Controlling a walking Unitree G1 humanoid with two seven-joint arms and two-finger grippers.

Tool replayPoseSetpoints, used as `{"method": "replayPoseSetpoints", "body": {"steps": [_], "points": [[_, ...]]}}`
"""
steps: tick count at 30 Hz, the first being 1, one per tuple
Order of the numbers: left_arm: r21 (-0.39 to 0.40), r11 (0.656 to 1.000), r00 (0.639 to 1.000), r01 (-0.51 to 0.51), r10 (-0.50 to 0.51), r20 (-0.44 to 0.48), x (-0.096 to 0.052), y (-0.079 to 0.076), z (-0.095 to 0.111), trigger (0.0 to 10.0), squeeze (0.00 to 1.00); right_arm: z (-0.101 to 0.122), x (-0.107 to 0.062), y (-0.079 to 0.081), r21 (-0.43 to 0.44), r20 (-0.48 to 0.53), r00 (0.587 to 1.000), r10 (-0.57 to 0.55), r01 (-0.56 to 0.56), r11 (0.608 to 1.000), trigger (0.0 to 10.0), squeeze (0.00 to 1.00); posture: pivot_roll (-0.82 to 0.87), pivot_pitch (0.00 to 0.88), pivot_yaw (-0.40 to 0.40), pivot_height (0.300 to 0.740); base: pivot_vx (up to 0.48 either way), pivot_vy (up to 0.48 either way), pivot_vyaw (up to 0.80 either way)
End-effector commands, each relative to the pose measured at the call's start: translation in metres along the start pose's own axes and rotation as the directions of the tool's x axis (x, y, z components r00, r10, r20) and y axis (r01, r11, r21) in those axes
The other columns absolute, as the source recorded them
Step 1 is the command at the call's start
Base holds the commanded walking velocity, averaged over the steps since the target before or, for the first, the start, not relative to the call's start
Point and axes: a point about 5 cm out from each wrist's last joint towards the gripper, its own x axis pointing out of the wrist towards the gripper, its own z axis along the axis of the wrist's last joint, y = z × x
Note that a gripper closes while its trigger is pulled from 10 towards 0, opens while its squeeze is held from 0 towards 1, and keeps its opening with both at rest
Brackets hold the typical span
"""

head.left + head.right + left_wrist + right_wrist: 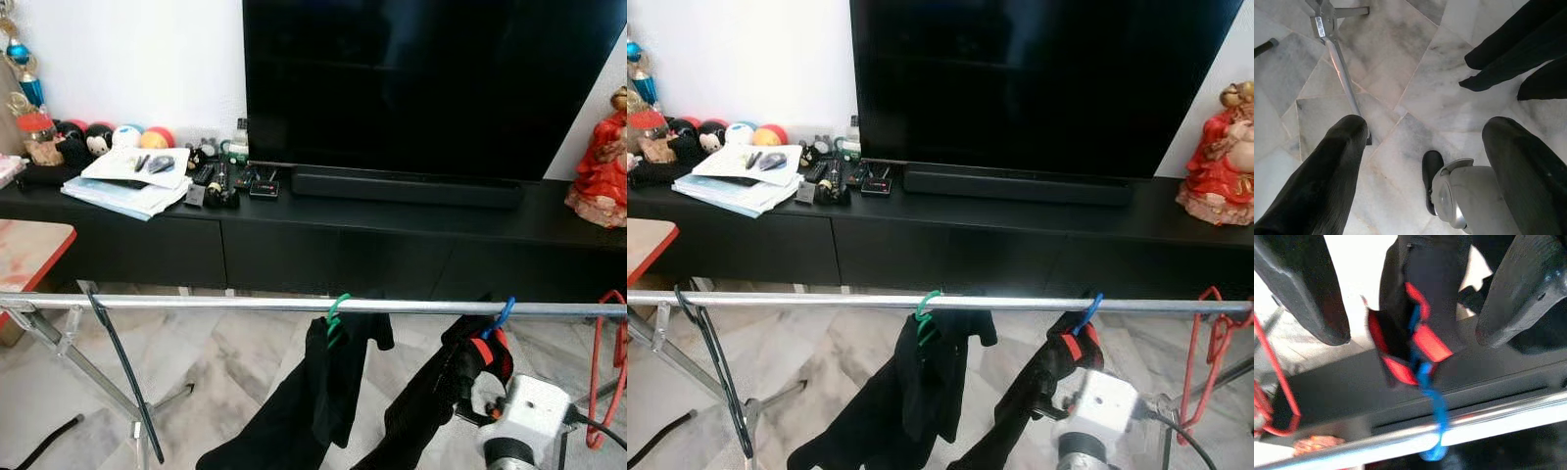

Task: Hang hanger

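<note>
**Two hooks on the rail, blue one just seated**

Two garment-laden hangers are seen hooked over the horizontal silver metal drying rail (196, 304): a green plastic hanger (336, 311) near the rail's middle, and a blue plastic hanger (503, 317) further toward the rail's right end, carrying a black garment with red trim (460, 367). The right gripper (1410, 318) is held just under the rail at the blue hook, its fingers spread wide with the garment's collar between them but not pinched, which suggests the hanger is already borne by the rail and release is under way. A red wire hanger (609, 362) dangles from the rail's right end, and a thin black hanger (118, 367) from its left.

The blue hook's wrap over the rail is shown closely in the right wrist view. In the left wrist view, the left gripper (1425, 161) is shown idle, spread apart, pointing at the marble floor (1415, 73) below the rail.
</note>
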Motion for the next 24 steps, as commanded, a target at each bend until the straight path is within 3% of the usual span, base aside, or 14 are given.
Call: {"method": "replayPoseSetpoints", "body": {"steps": [1, 11, 13, 14, 15, 17, 18, 19, 24], "points": [[0.004, 1.0, 1.0, 0.006, -0.006, -0.017, 0.0, -0.002, -0.003, 10.0, 0.0, 0.003, 0.004, 0.003, 0.023, -0.007, 1.0, 0.004, -0.004, 1.0, 10.0, 0.0, 0.07, 0.009, -0.041, 0.74, 0.0, 0.0, 0.0], [0.011, 1.0, 1.0, 0.01, -0.009, -0.011, 0.001, -0.003, -0.001, 10.0, 0.0, -0.003, 0.021, 0.022, 0.102, -0.095, 0.99, 0.103, -0.094, 0.99, 10.0, 0.0, 0.08, 0.017, -0.039, 0.74, 0.0, 0.0, 0.0], [0.011, 1.0, 1.0, 0.009, -0.009, -0.01, 0.001, -0.003, 0.0, 10.0, 0.0, -0.004, 0.025, 0.024, 0.136, -0.106, 0.989, 0.105, -0.09, 0.987, 9.5, 0.0, 0.08, 0.021, -0.038, 0.74, 0.0, 0.0, 0.0], [0.011, 1.0, 1.0, 0.008, -0.008, -0.01, 0.001, -0.003, 0.0, 10.0, 0.0, -0.005, 0.027, 0.026, 0.153, -0.116, 0.988, 0.104, -0.086, 0.985, 8.5, 0.0, 0.08, 0.023, -0.037, 0.74, 0.0, 0.0, 0.0], [0.011, 1.0, 1.0, 0.009, -0.008, -0.011, 0.001, -0.003, 0.0, 10.0, 0.0, -0.006, 0.028, 0.026, 0.159, -0.122, 0.988, 0.097, -0.077, 0.984, 2.7, 0.0, 0.08, 0.023, -0.037, 0.74, 0.0, 0.0, 0.0], [0.012, 1.0, 1.0, 0.01, -0.01, -0.012, 0.001, -0.004, 0.0, 10.0, 0.0, -0.009, 0.03, 0.025, 0.185, -0.134, 0.988, 0.075, -0.05, 0.982, 0.0, 0.0, 0.08, 0.024, -0.037, 0.74, 0.0, 0.0, 0.0], [0.013, 1.0, 1.0, 0.011, -0.011, -0.013, 0.001, -0.004, -0.001, 10.0, 0.0, -0.009, 0.031, 0.026, 0.191, -0.136, 0.988, 0.073, -0.046, 0.98, 1.3, 0.0, 0.09, 0.026, -0.038, 0.74, 0.0, 0.0, 0.0], [0.013, 1.0, 1.0, 0.012, -0.012, -0.014, 0.001, -0.004, -0.001, 10.0, 0.0, -0.009, 0.031, 0.027, 0.19, -0.134, 0.988, 0.074, -0.048, 0.981, 9.4, 0.0, 0.09, 0.026, -0.038, 0.74, 0.0, 0.0, 0.0], [0.015, 1.0, 1.0, 0.016, -0.016, -0.019, 0.0, -0.006, -0.003, 10.0, 0.0, -0.009, 0.032, 0.029, 0.192, -0.133, 0.988, 0.074, -0.047, 0.98, 10.0, 0.0, 0.08, 0.029, -0.038, 0.74, 0.0, 0.0, 0.0]]}}
